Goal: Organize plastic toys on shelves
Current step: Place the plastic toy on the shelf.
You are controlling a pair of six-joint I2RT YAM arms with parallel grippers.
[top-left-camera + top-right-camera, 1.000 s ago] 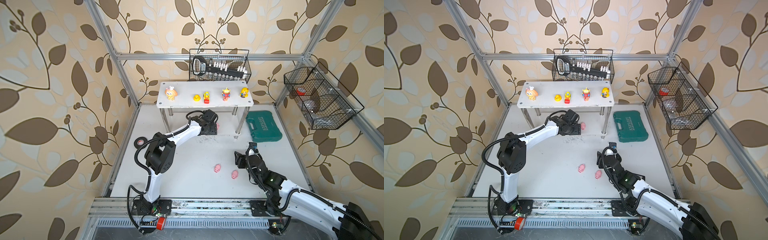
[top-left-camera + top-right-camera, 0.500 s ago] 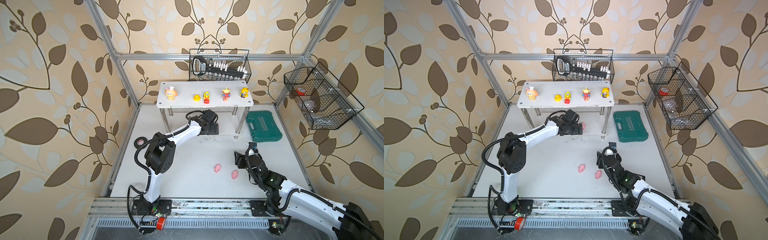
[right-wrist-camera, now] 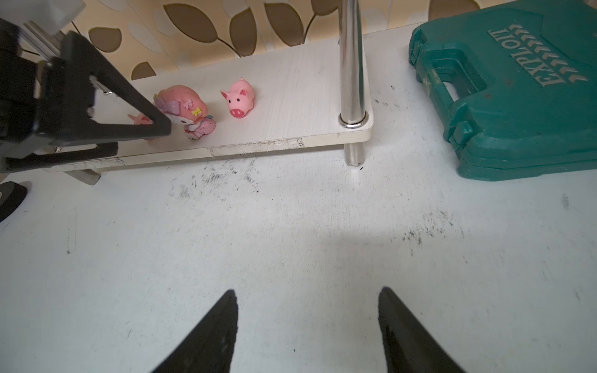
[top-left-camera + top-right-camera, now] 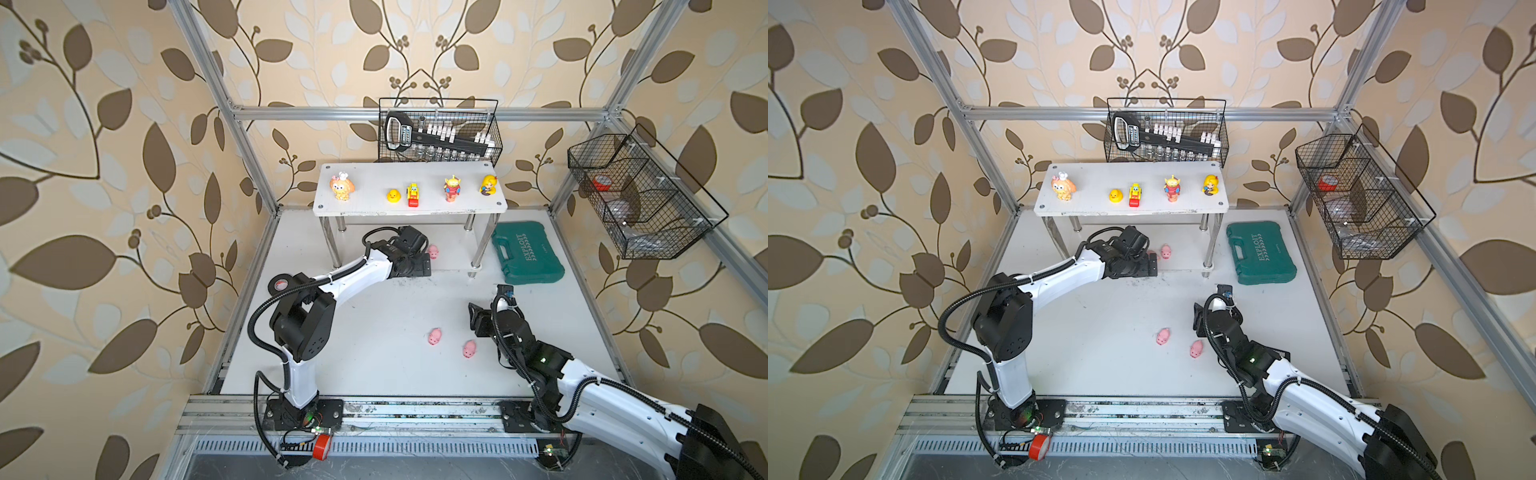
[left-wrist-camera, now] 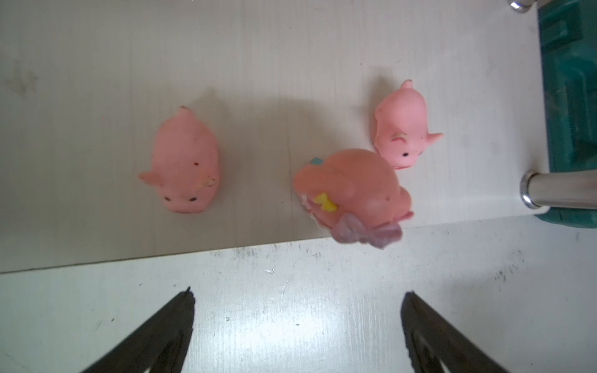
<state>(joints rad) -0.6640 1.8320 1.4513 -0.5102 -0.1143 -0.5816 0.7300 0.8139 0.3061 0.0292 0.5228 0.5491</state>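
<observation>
In both top views the white rack (image 4: 365, 208) stands at the far side of the desk (image 4: 374, 374). Five toys stand upright along its upper board: orange animal (image 4: 342, 188), duck (image 4: 393, 195), vehicle (image 4: 413, 195), alien (image 4: 452, 189) and doll (image 4: 488, 185). A first loose piglet (image 4: 434, 336) and a second loose piglet (image 4: 469, 349) lie on the desk between the arms, near each other but apart. Their snouts seem turned toward the robot's bases, and the long axes run snout to tail.

In the left wrist view the left tool (image 5: 297, 295) is spread wide and empty, with its tips over the desk just short of the lower board (image 5: 97, 80). On that board sit two shelved piglets (image 5: 184, 164), snouts toward its front edge, with a pink bow figure (image 5: 352, 190) between them.

In the right wrist view the right tool (image 3: 307, 294) is partly spread over bare desk and holds nothing. The piglets look light, smooth and probably squashy. A gentle pinch across the flanks, square to the long axis, should suit, though the rounded back could slip.
</observation>
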